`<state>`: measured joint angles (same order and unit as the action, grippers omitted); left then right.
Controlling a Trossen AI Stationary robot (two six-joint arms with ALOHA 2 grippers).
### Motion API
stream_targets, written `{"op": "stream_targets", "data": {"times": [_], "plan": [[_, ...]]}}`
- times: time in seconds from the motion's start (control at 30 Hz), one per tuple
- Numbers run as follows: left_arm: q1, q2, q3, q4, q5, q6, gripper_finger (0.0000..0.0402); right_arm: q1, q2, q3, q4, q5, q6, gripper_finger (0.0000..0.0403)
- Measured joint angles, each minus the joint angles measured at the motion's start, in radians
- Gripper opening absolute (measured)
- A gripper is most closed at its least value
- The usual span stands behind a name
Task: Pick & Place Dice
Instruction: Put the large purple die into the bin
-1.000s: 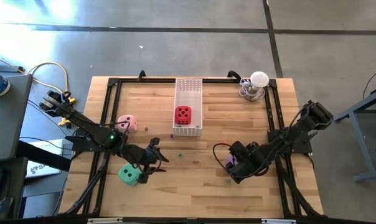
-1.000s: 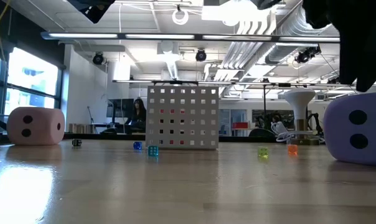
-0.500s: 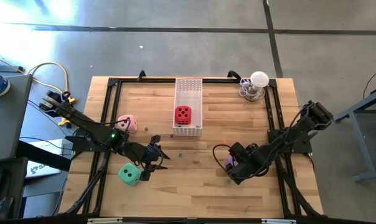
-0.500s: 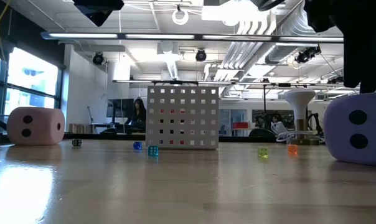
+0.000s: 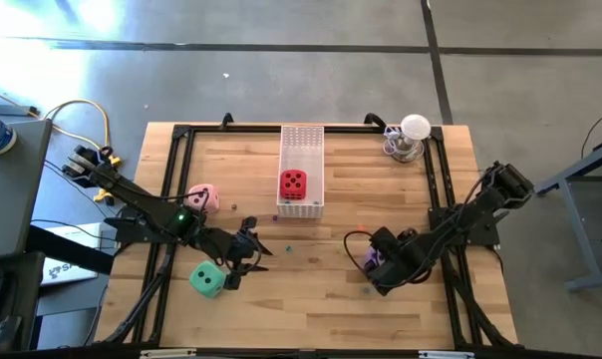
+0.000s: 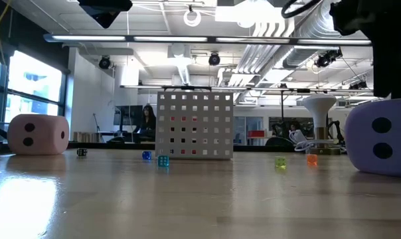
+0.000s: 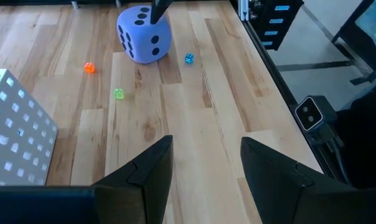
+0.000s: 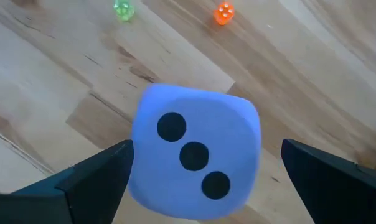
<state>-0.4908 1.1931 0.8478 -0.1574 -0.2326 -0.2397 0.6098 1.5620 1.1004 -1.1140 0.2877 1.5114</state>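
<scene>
The purple die (image 8: 194, 152) rests on its bottom face on the wooden table at the right. My right gripper (image 8: 206, 149) hangs over it, open and pointing down, with one finger on either side of its top and no contact showing. My left gripper (image 7: 206, 143) is open and holds nothing; it hovers left of the table's middle, beside the green die (image 5: 207, 279). The pink die (image 5: 202, 197) sits at the left. The red die (image 5: 293, 183) lies inside the white perforated tray (image 5: 302, 140).
Tiny coloured dice lie scattered on the wood: a green one (image 7: 119, 93), an orange one (image 7: 88, 67) and a blue one (image 7: 188, 58). A white lamp-like stand (image 5: 413, 135) is at the far right corner. Black frame rails (image 5: 436, 199) run along the table's edges.
</scene>
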Motion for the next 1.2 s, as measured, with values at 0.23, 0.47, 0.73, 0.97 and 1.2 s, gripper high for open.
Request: {"op": "stream_targets", "data": {"times": [0.23, 0.47, 0.73, 0.97, 1.2], "plan": [[0.0, 0.0, 0.0, 0.0, 0.0, 0.0, 0.018, 0.006, 0.0, -0.051, 0.104, -0.019, 0.006, 0.04], [0.0, 0.0, 0.0, 0.0, 0.0, 0.0, 0.018, 0.006, 0.0, -0.062, 0.121, -0.019, -0.006, 0.04], [0.0, 0.0, 0.0, 0.0, 0.0, 0.0, 0.018, 0.006, 0.001, -0.063, 0.153, -0.025, -0.053, 0.04], [0.0, 0.0, 0.0, 0.0, 0.0, 0.0, 0.018, 0.006, 0.002, -0.065, 0.152, 0.018, -0.076, 0.04], [0.0, 0.0, 0.0, 0.0, 0.0, 0.0, 0.018, 0.006, 0.003, -0.065, 0.151, 0.071, -0.102, 0.04]]}}
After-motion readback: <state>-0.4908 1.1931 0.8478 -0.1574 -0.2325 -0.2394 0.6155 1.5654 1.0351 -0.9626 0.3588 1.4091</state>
